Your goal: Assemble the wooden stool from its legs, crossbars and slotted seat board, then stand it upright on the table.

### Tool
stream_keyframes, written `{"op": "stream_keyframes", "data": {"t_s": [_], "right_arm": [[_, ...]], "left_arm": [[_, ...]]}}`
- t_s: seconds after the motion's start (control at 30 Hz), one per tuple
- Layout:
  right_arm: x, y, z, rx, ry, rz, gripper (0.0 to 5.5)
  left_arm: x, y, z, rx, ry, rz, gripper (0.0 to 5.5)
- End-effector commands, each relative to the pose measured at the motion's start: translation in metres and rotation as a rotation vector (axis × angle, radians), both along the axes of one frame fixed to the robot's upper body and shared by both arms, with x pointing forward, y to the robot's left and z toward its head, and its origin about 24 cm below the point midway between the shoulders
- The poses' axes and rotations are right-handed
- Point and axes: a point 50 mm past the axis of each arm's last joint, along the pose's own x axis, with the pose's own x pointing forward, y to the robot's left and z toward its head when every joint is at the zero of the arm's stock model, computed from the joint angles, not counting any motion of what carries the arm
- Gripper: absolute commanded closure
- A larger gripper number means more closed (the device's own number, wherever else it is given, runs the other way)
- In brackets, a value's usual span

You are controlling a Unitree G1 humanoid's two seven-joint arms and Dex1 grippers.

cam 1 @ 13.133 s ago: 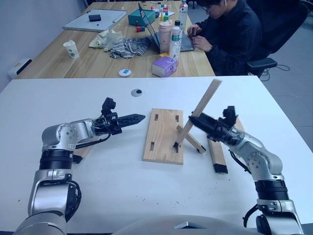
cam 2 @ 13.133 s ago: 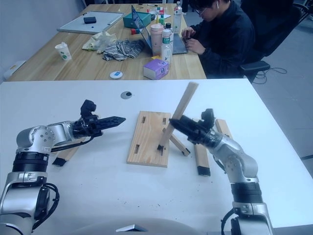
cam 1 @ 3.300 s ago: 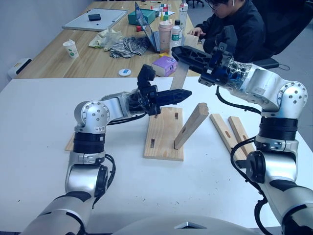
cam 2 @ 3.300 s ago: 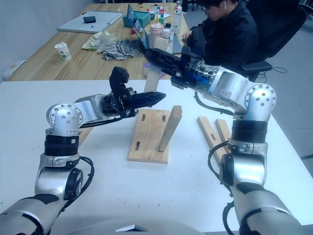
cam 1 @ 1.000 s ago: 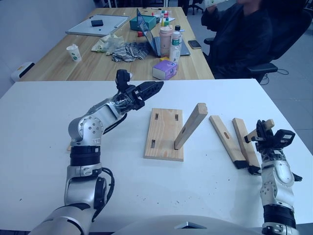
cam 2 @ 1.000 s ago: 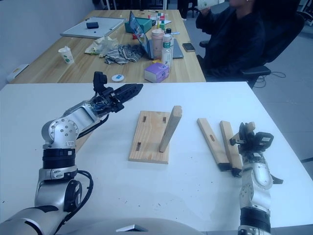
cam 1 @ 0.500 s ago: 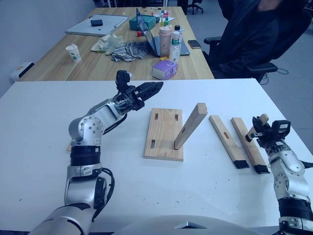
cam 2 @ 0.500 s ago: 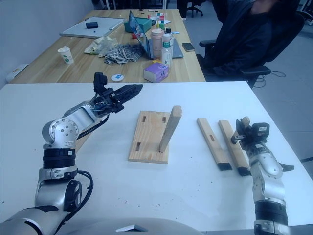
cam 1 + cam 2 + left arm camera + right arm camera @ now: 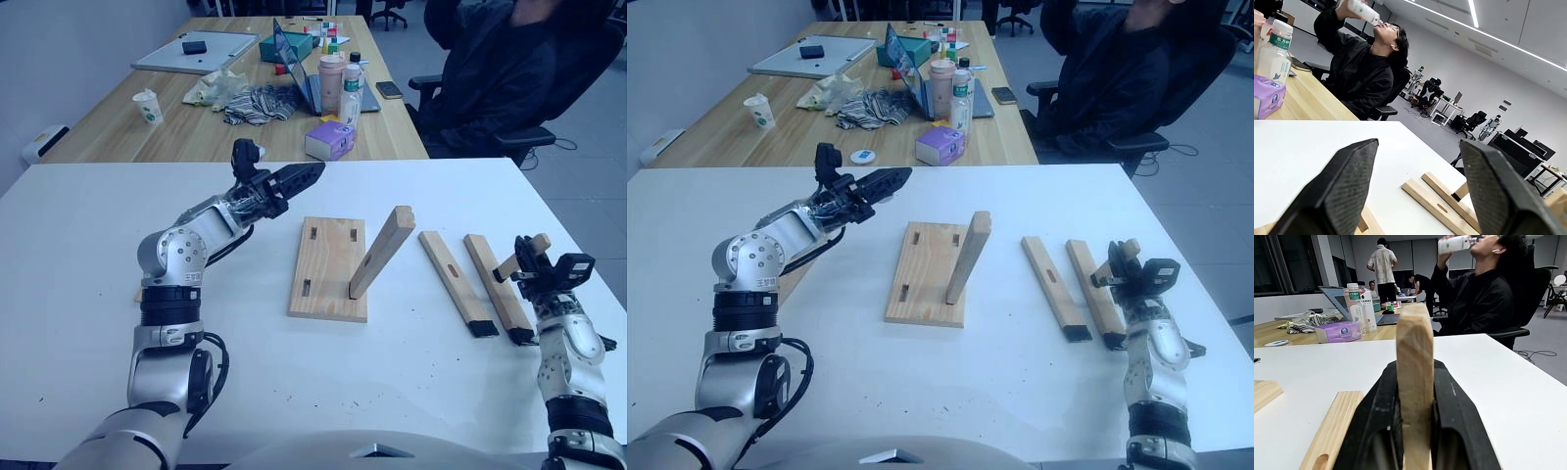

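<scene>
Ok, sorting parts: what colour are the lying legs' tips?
Black tips, pale wood legs; best in the left eye view.

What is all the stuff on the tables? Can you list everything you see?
Table: 1, white, under the wooden parts.
Seat board: 1, light wood, flat mid-table.
Leg: 1, light wood, standing tilted at the board's near right slot.
Flat legs: 2, light wood with dark ends, lying right of the board.
Wood piece: 1, light, beside the left arm, partly hidden.
Stick: 1, light wood, in the right gripper.
Back table: 1, brown, behind; holds a cup, purple box, bottles, laptop, cloth.
Left gripper: 1, black, open, above the table beyond the board.
Right gripper: 1, black, shut on the stick, right of the flat legs.
</scene>
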Motion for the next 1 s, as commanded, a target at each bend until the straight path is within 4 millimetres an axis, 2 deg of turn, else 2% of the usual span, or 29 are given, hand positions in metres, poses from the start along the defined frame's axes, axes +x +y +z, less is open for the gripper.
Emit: {"op": "stream_keyframes", "data": {"t_s": [0.03,0.1,0.2,0.23,0.3,0.33,0.4,0.47,0.77,0.87,1.0], "right_arm": [[-0.181,0.061,-0.179,0.242,1.109,-0.078,5.09],[-0.17,0.053,-0.175,0.237,1.07,-0.086,5.09],[-0.153,0.051,-0.166,0.194,0.953,-0.053,5.09],[-0.139,0.04,-0.154,0.19,0.877,-0.053,4.71],[-0.104,0.019,-0.117,0.179,0.714,-0.041,4.39],[-0.091,0.015,-0.102,0.175,0.666,-0.026,4.2],[-0.067,0.015,-0.075,0.173,0.587,0.003,3.85],[-0.053,0.018,-0.056,0.159,0.55,0.029,3.5],[-0.028,0.01,0.012,-0.032,0.559,0.001,2.03],[-0.028,0.01,0.019,-0.061,0.579,-0.005,1.5],[-0.032,0.011,0.013,-0.052,0.64,-0.008,1.5]], "left_arm": [[0.006,0.001,0.008,0.05,0.002,0.004,2.49],[0.006,0.003,0.008,0.048,0.002,0.015,2.49],[0.004,0.004,0.007,0.02,0.01,0.028,2.49],[0.002,0.005,0.006,0.007,0.012,0.035,2.49],[-0.001,0.008,0.006,-0.002,0.014,0.047,2.49],[-0.001,0.01,0.005,-0.005,0.015,0.057,2.49],[-0.001,0.012,0.007,-0.025,0.013,0.074,2.49],[-0.002,0.013,0.008,-0.04,0.011,0.085,2.49],[-0.008,0.014,0.003,-0.052,0.022,0.121,2.49],[-0.009,0.015,0.003,-0.056,0.024,0.13,2.49],[-0.011,0.016,0.002,-0.059,0.029,0.14,2.49]]}}
